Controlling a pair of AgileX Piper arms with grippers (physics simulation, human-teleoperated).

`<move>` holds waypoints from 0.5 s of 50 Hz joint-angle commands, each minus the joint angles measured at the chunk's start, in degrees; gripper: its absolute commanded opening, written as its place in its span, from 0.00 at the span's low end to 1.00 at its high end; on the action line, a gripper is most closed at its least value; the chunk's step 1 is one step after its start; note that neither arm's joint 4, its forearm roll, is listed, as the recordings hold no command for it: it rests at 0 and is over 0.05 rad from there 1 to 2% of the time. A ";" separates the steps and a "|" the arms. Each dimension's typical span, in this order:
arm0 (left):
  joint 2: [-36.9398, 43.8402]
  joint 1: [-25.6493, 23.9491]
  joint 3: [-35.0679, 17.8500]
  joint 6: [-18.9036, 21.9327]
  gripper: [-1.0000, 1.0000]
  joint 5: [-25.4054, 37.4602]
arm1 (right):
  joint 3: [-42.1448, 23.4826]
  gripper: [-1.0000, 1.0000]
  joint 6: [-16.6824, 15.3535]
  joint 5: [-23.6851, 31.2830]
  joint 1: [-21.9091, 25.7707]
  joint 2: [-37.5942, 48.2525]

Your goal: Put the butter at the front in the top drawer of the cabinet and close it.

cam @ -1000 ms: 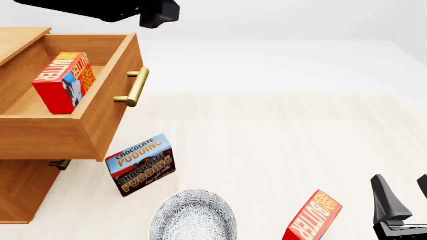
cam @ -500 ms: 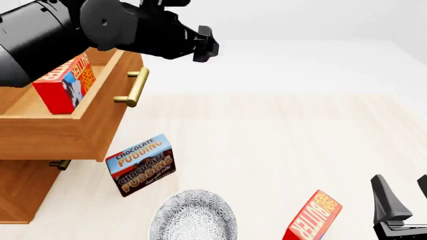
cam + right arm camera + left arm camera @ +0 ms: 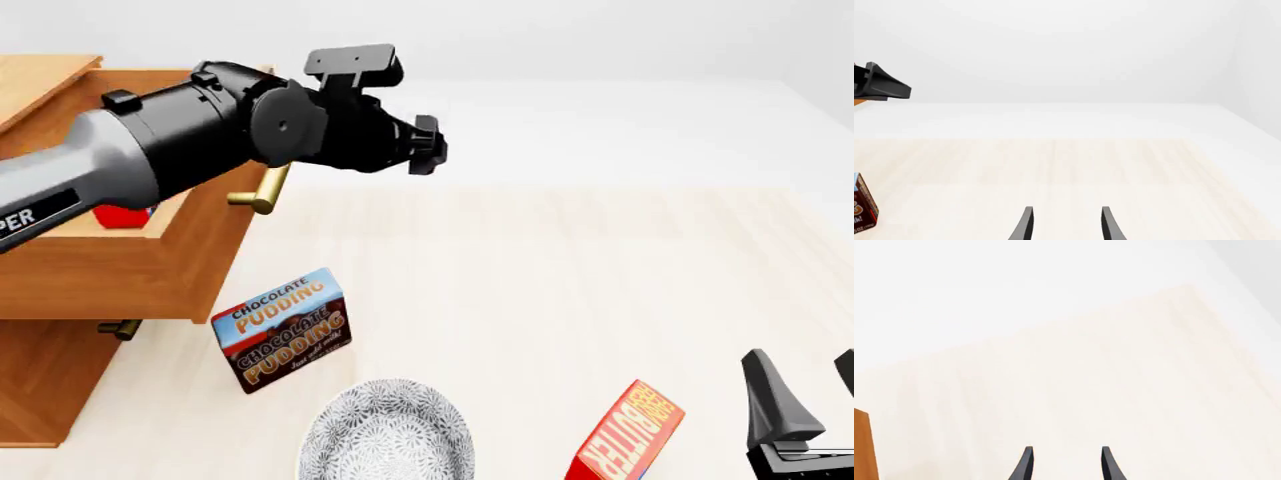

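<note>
Pale wood table (image 3: 561, 290) under plain white walls. Butter (image 3: 625, 434) stands at the table's near edge; top drawer (image 3: 120, 262) pulled out. Left claw (image 3: 1066, 464) and right claw (image 3: 1066, 224) both released, empty.

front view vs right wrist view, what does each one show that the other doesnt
Only the front view shows the cabinet, its open top drawer with a red butter carton mostly hidden behind the left arm, a second butter carton near the right gripper, and a patterned bowl.

Only the right wrist view shows the right gripper's two fingertips apart with nothing between them.

Both show the chocolate pudding box, the left gripper and the pale table.
</note>
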 commanded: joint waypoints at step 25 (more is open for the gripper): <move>0.50 4.79 8.43 -2.46 1.00 -5.16 | 0.07 1.00 0.02 0.35 -0.05 -0.43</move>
